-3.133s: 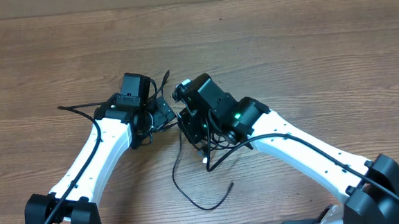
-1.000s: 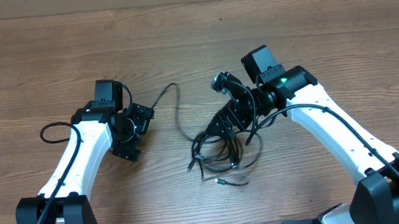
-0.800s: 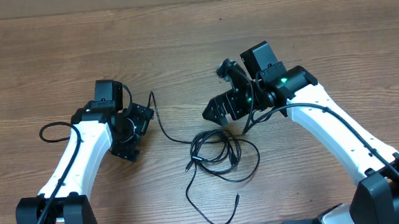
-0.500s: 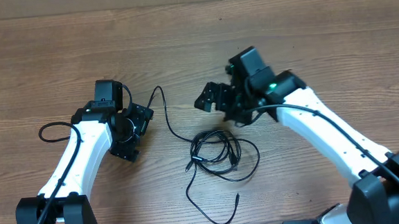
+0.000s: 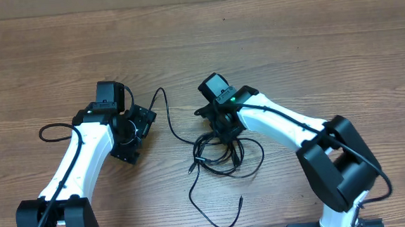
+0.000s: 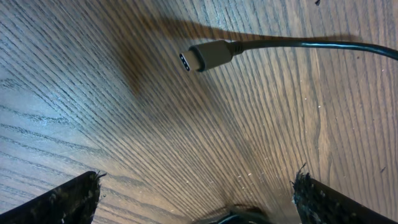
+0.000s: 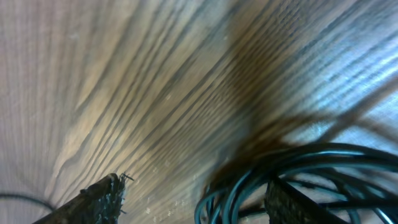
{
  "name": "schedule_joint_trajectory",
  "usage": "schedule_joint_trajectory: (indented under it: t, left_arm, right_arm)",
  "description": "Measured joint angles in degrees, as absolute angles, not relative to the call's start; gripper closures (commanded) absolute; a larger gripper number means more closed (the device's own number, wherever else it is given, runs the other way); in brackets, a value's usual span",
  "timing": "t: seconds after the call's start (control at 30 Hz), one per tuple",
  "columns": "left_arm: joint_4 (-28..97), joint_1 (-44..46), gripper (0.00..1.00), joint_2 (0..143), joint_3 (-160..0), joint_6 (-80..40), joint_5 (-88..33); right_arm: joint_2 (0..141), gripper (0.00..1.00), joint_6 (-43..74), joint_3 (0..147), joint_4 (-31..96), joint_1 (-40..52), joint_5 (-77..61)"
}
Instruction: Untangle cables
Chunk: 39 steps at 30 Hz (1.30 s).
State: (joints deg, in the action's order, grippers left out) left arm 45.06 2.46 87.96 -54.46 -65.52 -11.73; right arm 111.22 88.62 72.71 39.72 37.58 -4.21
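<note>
Found right gripper low over the cables, fingers spread wide and holding nothing. Saw, from the right wrist, several loops of dark cord lying on the wood between those fingers, crowded toward one side; could not tell whether any strand touched a pad. Placed the heap, from overhead, near the middle of the table, directly under the right gripper and spilling toward the near edge. Traced one loose strand out of the heap to the left and upward, ending just beside the left gripper. Traced a second tail down from the heap toward the near edge, curling round to a free end. Found the left gripper likewise wide open, holding nothing, set well to the left of the heap. Noted, from the left wrist, a grey plug lying flat on the wood ahead of the fingers, apart from both, its black cord running off to the right.
</note>
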Motion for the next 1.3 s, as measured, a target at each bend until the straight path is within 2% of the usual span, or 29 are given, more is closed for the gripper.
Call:
schedule_joint_trajectory:
  t: [0.17,0.23,0.3,0.37,0.53,0.6,0.63,0.7,0.77,0.93,1.0,1.13,1.3]
  left_arm:
    - [45.6,2.5,0.00,88.0,-54.5,-65.4,-11.2]
    - [45.7,2.5,0.01,88.0,-54.5,-65.4,-11.1]
    - [45.8,2.5,0.00,88.0,-54.5,-65.4,-11.0]
    - [45.9,2.5,0.00,88.0,-54.5,-65.4,-10.9]
    - [46.1,2.5,0.01,88.0,-54.5,-65.4,-10.8]
    - [46.3,2.5,0.00,88.0,-54.5,-65.4,-10.8]
    - [46.3,2.5,0.01,88.0,-54.5,-65.4,-10.8]
    - [46.3,2.5,0.00,88.0,-54.5,-65.4,-10.9]
    - [46.3,2.5,0.00,88.0,-54.5,-65.4,-10.8]
    - [46.4,2.5,0.00,88.0,-54.5,-64.4,-10.9]
    - [46.5,2.5,0.00,88.0,-54.5,-61.6,-10.9]
    - [44.7,2.5,0.01,88.0,-54.5,-51.4,-15.2]
    - [38.2,2.4,0.00,88.0,-54.4,-32.9,-34.8]
  right_arm:
    - [113.1,0.49,91.4,73.5,36.5,37.6,-6.3]
    - [113.6,0.47,90.8,73.6,35.9,37.6,-7.4]
    - [114.1,0.40,89.0,73.9,36.3,37.6,-9.2]
    - [114.2,0.38,87.9,74.2,38.5,37.7,-11.3]
    - [114.4,0.40,86.9,74.2,40.2,38.1,-14.8]
    - [114.5,0.44,86.8,74.2,40.7,38.1,-15.3]
    - [114.6,0.47,86.8,74.2,41.2,38.2,-15.8]
    - [114.8,0.69,86.7,74.2,42.6,38.5,-16.7]
    - [114.9,0.95,86.8,74.2,43.4,39.1,-15.5]
    - [115.4,0.96,81.8,73.6,35.6,40.7,-10.4]
    - [116.1,0.96,74.9,73.6,29.8,40.6,-9.4]
    - [115.6,0.96,61.6,74.0,29.7,39.6,-8.5]
    - [105.4,0.96,50.8,74.0,33.9,37.8,-6.6]
